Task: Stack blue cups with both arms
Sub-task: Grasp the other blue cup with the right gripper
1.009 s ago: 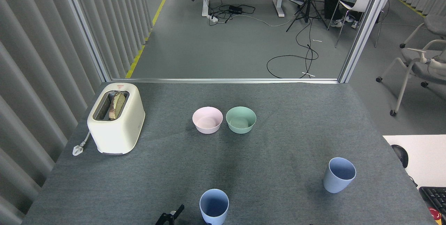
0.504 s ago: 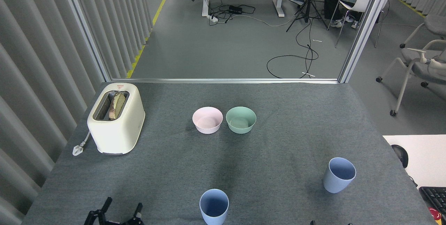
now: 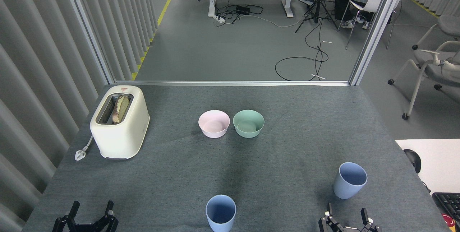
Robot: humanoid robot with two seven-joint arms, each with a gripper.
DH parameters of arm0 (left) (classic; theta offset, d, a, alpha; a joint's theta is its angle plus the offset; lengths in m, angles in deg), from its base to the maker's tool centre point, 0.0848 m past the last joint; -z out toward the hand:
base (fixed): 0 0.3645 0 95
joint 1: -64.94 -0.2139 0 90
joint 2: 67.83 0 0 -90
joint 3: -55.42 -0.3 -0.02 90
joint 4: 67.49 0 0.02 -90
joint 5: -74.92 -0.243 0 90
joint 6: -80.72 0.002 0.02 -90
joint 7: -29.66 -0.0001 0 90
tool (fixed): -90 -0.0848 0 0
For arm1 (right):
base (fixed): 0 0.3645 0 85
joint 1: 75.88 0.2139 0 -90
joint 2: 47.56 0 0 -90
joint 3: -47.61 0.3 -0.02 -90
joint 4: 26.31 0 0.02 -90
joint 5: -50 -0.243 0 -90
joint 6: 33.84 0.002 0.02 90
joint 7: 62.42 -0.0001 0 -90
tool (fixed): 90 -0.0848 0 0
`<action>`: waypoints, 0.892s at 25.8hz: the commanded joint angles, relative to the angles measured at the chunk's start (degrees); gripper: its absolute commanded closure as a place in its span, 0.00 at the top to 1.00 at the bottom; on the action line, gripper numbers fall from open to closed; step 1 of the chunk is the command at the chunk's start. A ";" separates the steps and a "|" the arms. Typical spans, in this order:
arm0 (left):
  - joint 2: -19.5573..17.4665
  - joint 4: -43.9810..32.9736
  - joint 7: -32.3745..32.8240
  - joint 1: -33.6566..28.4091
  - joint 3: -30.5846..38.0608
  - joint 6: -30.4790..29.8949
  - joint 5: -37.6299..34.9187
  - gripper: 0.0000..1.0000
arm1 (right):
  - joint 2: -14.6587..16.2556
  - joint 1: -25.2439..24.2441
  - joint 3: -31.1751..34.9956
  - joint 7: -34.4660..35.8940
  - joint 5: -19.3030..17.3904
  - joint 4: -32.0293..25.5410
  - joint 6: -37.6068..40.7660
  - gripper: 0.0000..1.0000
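Observation:
Two pale-blue cups stand upright on the grey table. One blue cup (image 3: pixel 220 213) is at the front edge near the middle; the other blue cup (image 3: pixel 349 180) is at the front right. My left gripper (image 3: pixel 91 208) rises at the bottom left, open, fingers apart and empty, well left of the middle cup. My right gripper (image 3: pixel 346 213) shows at the bottom right, open and empty, just in front of the right cup and below it in the view.
A pink bowl (image 3: pixel 214 123) and a green bowl (image 3: pixel 248 123) sit side by side mid-table. A cream toaster (image 3: pixel 119 121) with bread stands at the left. A keyboard (image 3: pixel 449 203) and white desk lie right of the table; chairs and cables beyond.
My left gripper moved left from beside the middle cup to the bottom left corner. My right gripper came into view in front of the right cup. The cups stayed put.

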 commanded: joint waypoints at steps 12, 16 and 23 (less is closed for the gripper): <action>0.34 0.69 0.01 0.01 0.02 0.08 -0.06 1.00 | 5.67 11.87 -0.25 -0.05 -3.98 13.20 -0.04 1.00; 0.16 0.87 0.01 0.01 0.02 0.17 -0.06 1.00 | 5.67 15.83 -1.83 0.04 -3.80 17.16 0.04 1.00; 0.16 1.49 0.01 0.01 0.02 0.08 -0.06 1.00 | 5.32 18.55 -4.82 0.22 -3.80 20.15 -0.31 1.00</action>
